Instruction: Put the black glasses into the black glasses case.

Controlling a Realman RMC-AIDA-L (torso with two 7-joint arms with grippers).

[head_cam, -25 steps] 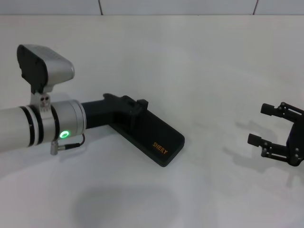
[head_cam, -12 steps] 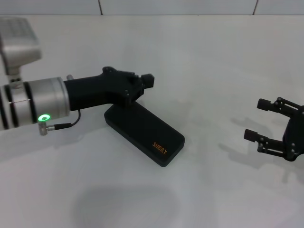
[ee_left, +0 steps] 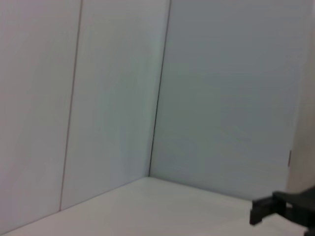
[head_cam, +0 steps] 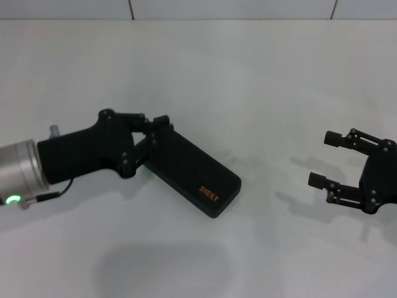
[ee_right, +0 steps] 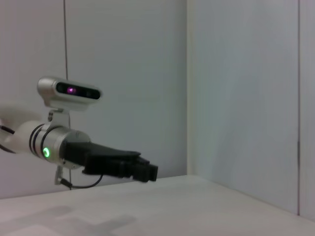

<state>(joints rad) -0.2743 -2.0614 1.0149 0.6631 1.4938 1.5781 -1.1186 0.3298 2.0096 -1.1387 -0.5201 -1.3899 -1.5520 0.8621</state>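
The black glasses case (head_cam: 193, 172) lies shut and slantwise on the white table, orange lettering on its near right end. My left gripper (head_cam: 156, 131) hangs at the case's far left end with its fingers drawn together and nothing visibly between them; it is clear of the lid. The right wrist view shows the same left gripper (ee_right: 147, 172) held well above the table. My right gripper (head_cam: 322, 159) hovers open and empty well to the right of the case. The black glasses are out of view.
The white table (head_cam: 248, 81) runs back to a tiled wall (head_cam: 236, 9). The left arm's silver forearm (head_cam: 18, 171), with a green light, reaches in from the left edge. The left wrist view shows mostly bare wall panels (ee_left: 118, 98).
The left arm has drawn back to the left and turned, raising its gripper at the case's far left end. The right gripper has drifted slightly left, towards the case.
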